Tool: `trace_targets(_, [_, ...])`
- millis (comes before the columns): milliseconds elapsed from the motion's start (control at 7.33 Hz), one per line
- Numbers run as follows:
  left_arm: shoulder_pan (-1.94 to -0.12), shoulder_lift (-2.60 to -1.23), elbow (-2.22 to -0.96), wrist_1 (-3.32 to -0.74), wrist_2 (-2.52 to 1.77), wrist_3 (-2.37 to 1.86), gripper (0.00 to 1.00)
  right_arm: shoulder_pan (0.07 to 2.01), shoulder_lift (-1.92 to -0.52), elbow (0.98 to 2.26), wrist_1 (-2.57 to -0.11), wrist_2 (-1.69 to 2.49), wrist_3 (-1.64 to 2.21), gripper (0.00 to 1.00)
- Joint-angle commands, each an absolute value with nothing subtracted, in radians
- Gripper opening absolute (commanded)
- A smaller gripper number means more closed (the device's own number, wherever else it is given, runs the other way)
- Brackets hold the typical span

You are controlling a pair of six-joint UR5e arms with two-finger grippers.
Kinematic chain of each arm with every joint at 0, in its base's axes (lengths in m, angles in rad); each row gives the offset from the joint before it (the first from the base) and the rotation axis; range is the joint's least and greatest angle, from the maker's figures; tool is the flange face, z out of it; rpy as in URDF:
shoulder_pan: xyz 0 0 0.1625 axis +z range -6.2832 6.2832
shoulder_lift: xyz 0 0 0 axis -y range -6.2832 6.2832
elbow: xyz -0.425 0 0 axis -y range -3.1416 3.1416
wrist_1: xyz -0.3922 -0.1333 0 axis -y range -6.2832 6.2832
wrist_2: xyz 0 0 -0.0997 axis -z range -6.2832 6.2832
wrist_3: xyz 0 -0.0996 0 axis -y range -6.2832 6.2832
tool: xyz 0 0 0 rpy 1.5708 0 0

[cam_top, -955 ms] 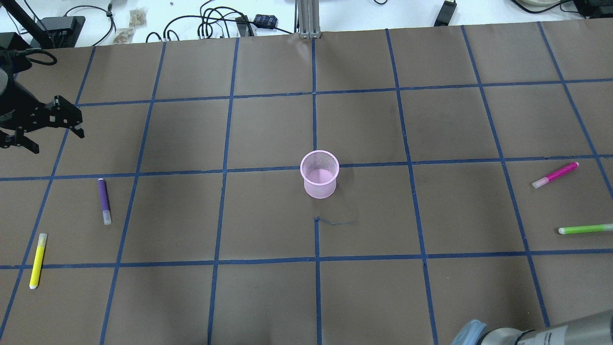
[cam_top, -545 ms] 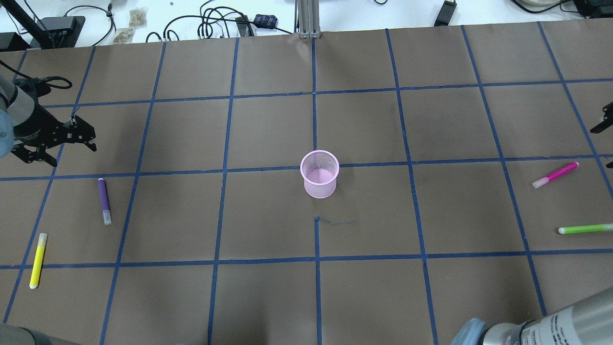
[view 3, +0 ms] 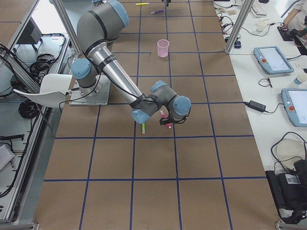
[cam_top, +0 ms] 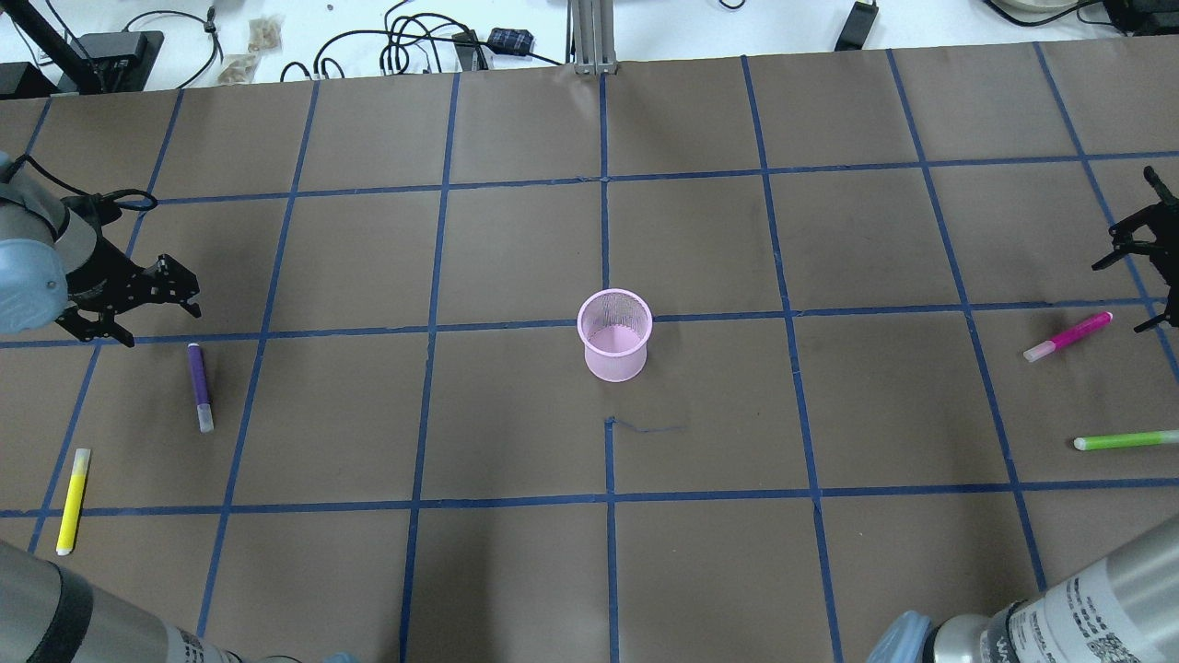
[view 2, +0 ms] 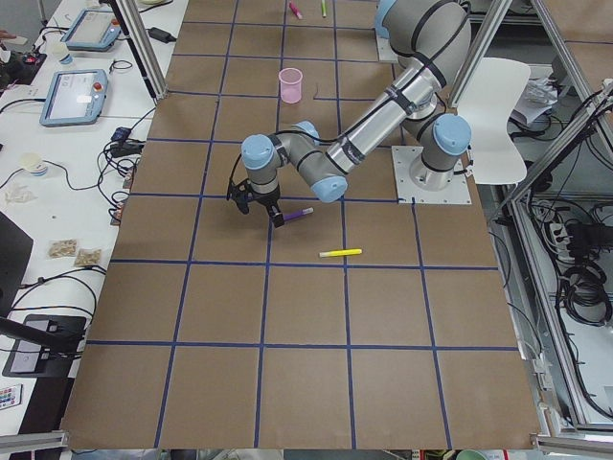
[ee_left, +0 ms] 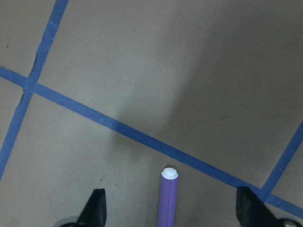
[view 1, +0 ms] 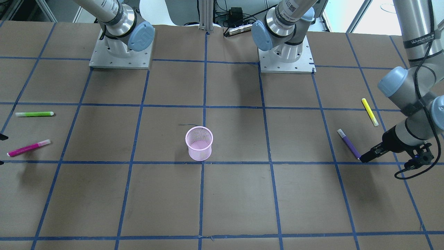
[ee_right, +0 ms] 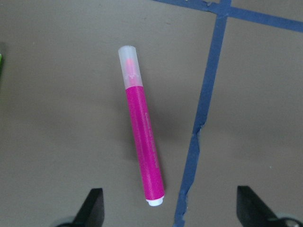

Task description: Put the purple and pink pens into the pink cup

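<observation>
The pink mesh cup (cam_top: 615, 336) stands upright mid-table; it also shows in the front view (view 1: 198, 143). The purple pen (cam_top: 199, 387) lies flat at the left. My left gripper (cam_top: 158, 322) is open just beyond the pen's far end, low over the paper. In the left wrist view the pen's tip (ee_left: 168, 198) sits between the open fingers. The pink pen (cam_top: 1068, 336) lies flat at the right. My right gripper (cam_top: 1119, 296) is open just beyond its far right end. The right wrist view shows the whole pink pen (ee_right: 140, 151) ahead of the fingers.
A yellow pen (cam_top: 73, 500) lies near the left edge, below the purple pen. A green pen (cam_top: 1126, 440) lies near the right edge, below the pink pen. Cables and a metal post (cam_top: 589, 37) are beyond the far edge. Arm bases (view 1: 120, 52) stand on my side.
My left gripper has moved nearer to the purple pen's far end. My right gripper has come into view from the right edge, close to the pink pen. Pens and cup have not moved.
</observation>
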State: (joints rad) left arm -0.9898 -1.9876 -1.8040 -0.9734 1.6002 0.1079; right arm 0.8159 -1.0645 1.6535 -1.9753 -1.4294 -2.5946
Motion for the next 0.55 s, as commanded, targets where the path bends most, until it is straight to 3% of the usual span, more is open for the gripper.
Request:
trace_targets(0, [-0.988,-2.014,-1.809,-0.968,1.601,0.101,0.95,0.816,-1.034,1.673,-2.005,-1.410,-2.669,0.89])
trace_targets(273, [-0.989,-2.025,-1.830,-0.968,1.600,0.069,0.90,0.816,-1.034,1.687,-2.033,-1.411,-2.669,0.84])
trace_targets(409, [-0.989,-2.026,-1.830,-0.969,1.601,0.063,0.86,0.815,-1.034,1.695,-2.034,-1.411,-2.672,0.76])
